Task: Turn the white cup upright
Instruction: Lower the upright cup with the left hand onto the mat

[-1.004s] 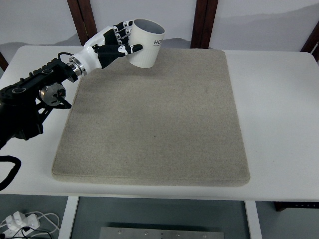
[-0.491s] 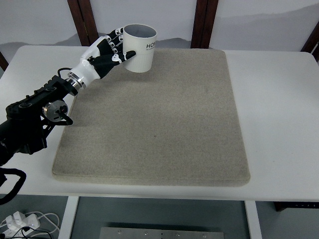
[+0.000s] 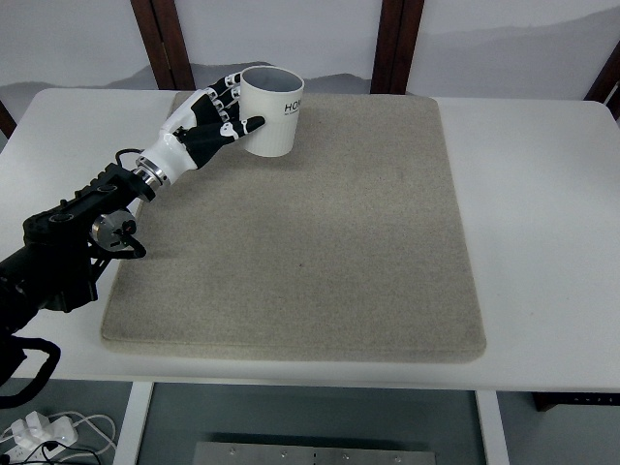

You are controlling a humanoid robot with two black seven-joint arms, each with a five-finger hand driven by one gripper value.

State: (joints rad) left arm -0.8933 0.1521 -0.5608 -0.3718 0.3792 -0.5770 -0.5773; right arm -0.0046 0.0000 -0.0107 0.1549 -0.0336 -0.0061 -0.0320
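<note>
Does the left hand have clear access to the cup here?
Yes, it seems so: the left hand is already wrapped around the cup at the mat's far corner, with nothing between them.

— Where are we, would we say?

— A lab or test room, by our reckoning. We see a plain white worktop [image 3: 542, 194] bearing a large grey felt-like mat [image 3: 310, 232], set before a bare white wall [image 3: 87, 39] with dark wooden posts [image 3: 165, 39].

— Anything else we can point to?

— Loose white cables and a plug [image 3: 39, 431] lying on the floor below, and a metal plate [image 3: 291, 453] under the worktop's front edge.
</note>
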